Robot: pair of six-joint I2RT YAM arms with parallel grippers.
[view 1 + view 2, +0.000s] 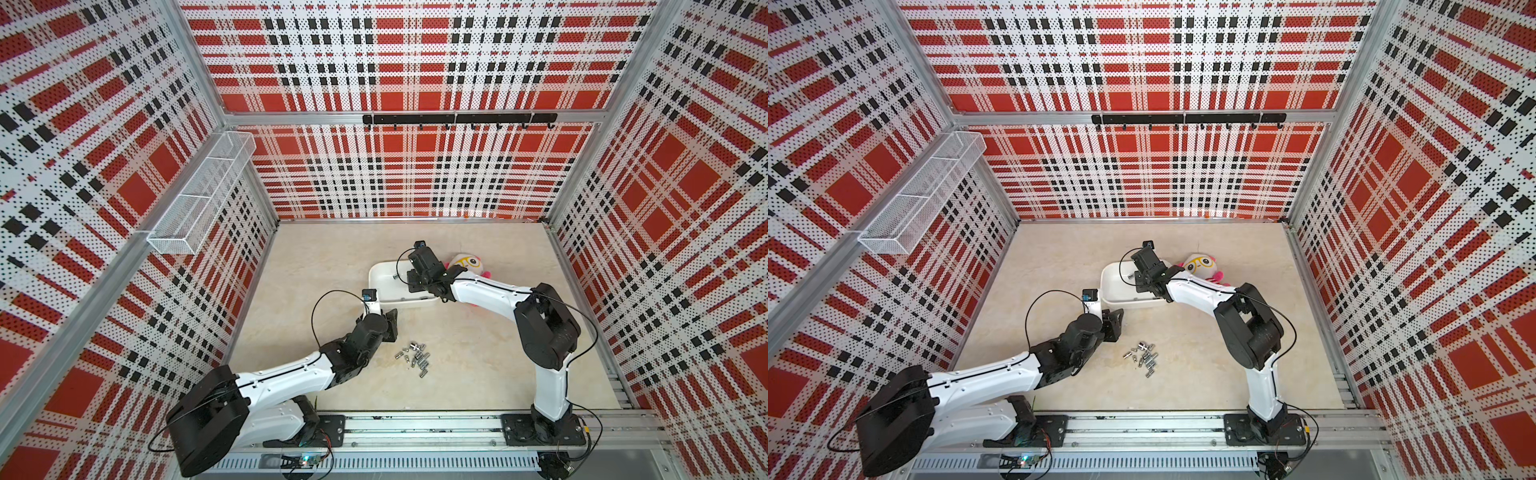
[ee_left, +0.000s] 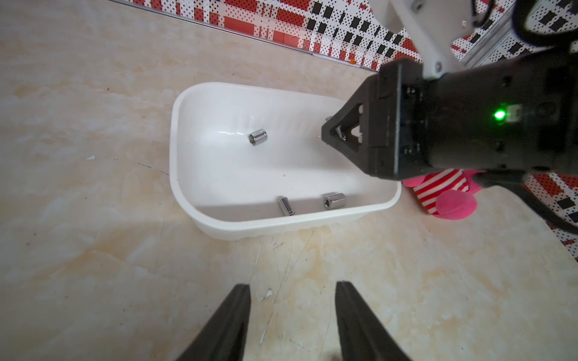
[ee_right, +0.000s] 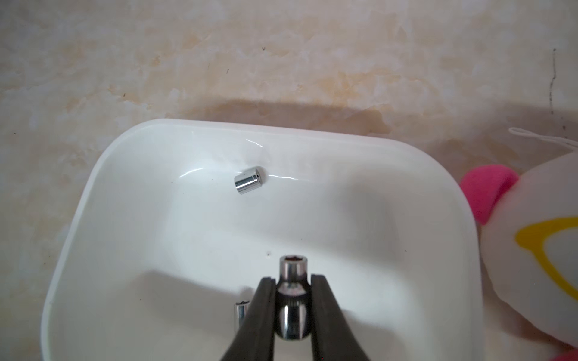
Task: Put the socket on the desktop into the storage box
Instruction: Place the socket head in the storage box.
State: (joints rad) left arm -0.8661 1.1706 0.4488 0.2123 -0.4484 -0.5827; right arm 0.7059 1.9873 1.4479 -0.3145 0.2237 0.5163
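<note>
fingers first: your right fingers [image 3: 266,300] are pinched tight on one chrome socket [image 3: 293,272], one finger on each side of its body, with its open hex end poking out past the tips. that held socket hangs over the inside of the storage box [image 3: 281,131], toward the end nearest the plush doll [image 3: 531,250]; you cannot tell whether it touches the box floor.

three more sockets lie on their sides on the box floor. a lone socket [image 2: 257,137] lies out in the open part of the floor, apart from the others. a slim socket [image 2: 286,206] and a fatter socket [image 2: 334,200] lie near each other against the wall closest to your left arm.

the box sits on the tabletop [image 1: 332,257], with the doll just beside its end on your right-arm side.

your left fingers [image 2: 233,322] stand parted with nothing between them, over bare tabletop just short of the box's near wall.

in both top views a pile of sockets [image 1: 415,359] lies on the tabletop, on the near side of the box and close to your left wrist, between the two arms.

further out, a wire-mesh basket [image 1: 203,195] hangs on the left wall and a black hook rail [image 1: 459,119] runs along the back wall.
</note>
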